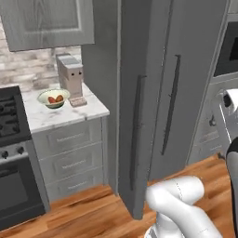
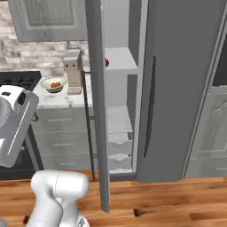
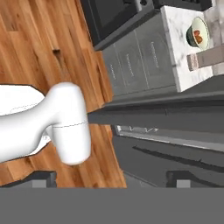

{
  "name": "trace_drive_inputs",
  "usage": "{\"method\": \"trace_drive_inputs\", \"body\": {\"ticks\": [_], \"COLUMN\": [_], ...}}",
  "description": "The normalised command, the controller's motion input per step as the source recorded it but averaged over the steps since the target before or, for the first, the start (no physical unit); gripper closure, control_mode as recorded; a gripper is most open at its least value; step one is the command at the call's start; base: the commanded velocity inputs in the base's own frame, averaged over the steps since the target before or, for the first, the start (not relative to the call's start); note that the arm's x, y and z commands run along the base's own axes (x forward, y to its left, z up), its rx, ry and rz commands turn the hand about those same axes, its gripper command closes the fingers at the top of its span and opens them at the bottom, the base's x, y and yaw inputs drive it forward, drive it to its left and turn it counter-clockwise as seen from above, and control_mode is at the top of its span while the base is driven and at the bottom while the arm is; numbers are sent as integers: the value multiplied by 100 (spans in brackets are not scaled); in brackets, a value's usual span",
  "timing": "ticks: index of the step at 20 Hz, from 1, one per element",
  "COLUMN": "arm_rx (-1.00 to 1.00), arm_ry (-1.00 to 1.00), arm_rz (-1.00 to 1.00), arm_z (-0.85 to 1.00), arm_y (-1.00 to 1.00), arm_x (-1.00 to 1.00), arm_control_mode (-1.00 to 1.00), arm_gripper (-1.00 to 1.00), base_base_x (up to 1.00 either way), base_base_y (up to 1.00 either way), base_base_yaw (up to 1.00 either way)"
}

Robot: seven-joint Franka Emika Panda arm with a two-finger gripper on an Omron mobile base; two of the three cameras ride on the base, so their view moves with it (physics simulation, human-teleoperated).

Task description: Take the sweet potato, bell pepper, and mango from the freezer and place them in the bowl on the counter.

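We see our gripper [image 3: 111, 178] spread empty, held up high in front of the freezer [image 2: 122, 60].

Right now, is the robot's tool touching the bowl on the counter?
Apart. In the hand view the tool, jaws wide and empty, sits high above the wooden floor, while the bowl rests far off on the counter, with drawer fronts between them.

Dark grey tall freezer [image 2: 177, 88] with pale interior; white grey-veined marble counter [image 1: 65, 116]; pale cream-green shallow bowl [image 1: 54, 98] holding reddish-orange lumps
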Motion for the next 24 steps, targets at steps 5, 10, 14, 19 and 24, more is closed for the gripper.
{"method": "trace_drive_inputs", "body": {"ticks": [5,10,14,19,24], "arm_rx": [0,0,0,0,0], "arm_ry": [0,0,0,0,0], "arm_rz": [0,0,0,0,0], "arm_z": [0,0,0,0,0], "arm_y": [0,0,0,0,0], "arm_x": [0,0,0,0,0], "arm_control_mode": [100,100,100,100,100], "arm_gripper": [-100,-100,-100,-100,-100], "base_base_x": [-12,69,100,85,79], "base_base_y": [-98,-53,-50,-98,-73], "base_base_yaw": [-27,-33,-9,47,64]}}
